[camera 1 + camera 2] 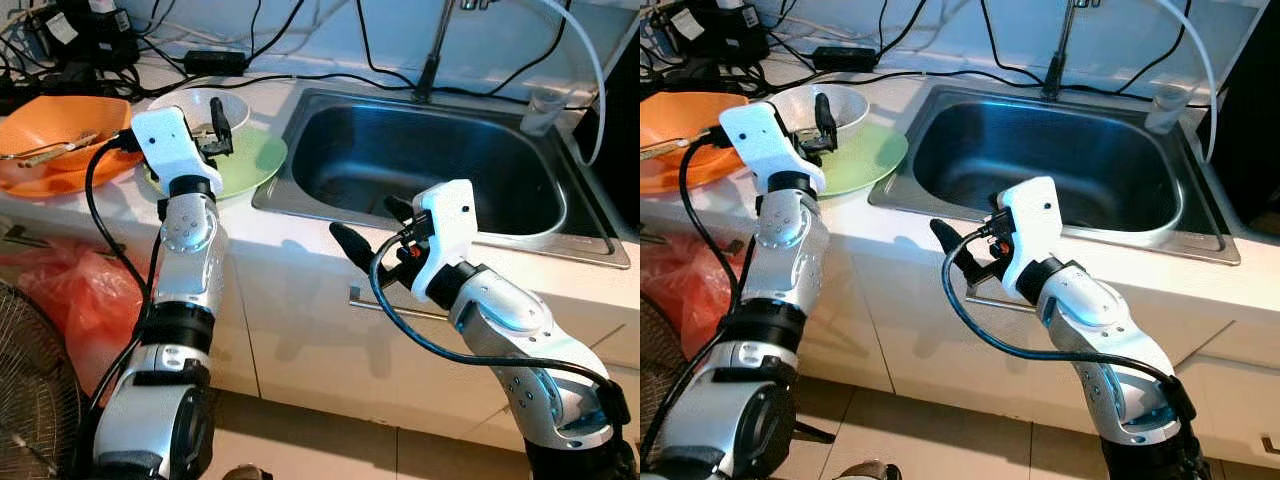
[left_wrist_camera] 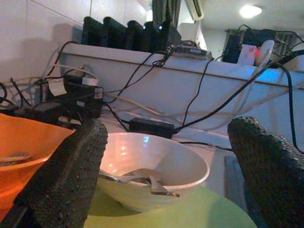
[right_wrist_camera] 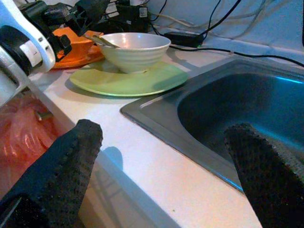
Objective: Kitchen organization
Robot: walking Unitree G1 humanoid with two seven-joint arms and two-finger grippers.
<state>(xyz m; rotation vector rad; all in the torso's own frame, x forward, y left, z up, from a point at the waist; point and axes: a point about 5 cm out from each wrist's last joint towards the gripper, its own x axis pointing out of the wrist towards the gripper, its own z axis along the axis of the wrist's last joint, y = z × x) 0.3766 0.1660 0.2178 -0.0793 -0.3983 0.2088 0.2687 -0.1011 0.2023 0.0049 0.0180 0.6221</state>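
A white bowl (image 1: 200, 103) with a metal spoon (image 2: 142, 178) in it stands on a green plate (image 1: 250, 165), on the counter left of the steel sink (image 1: 300, 190). My left gripper (image 1: 215, 135) hovers at the bowl's near side, open, with the bowl between and beyond its fingers (image 2: 71, 175). An orange bowl (image 1: 50, 125) with utensils in it stands further left. My right gripper (image 1: 375, 228) is open and empty over the counter's front edge, at the sink's near left corner. The right wrist view looks past its fingers (image 3: 71, 161) at the bowl (image 3: 135, 50) and plate (image 3: 128, 78).
Black cables and power adapters (image 1: 215, 60) crowd the back of the counter. A faucet (image 1: 435, 50) rises behind the sink, with a clear cup (image 1: 543, 108) at its back right. Below the counter are a cabinet handle (image 1: 400, 308), a red plastic bag (image 1: 70, 290) and a fan (image 1: 30, 390).
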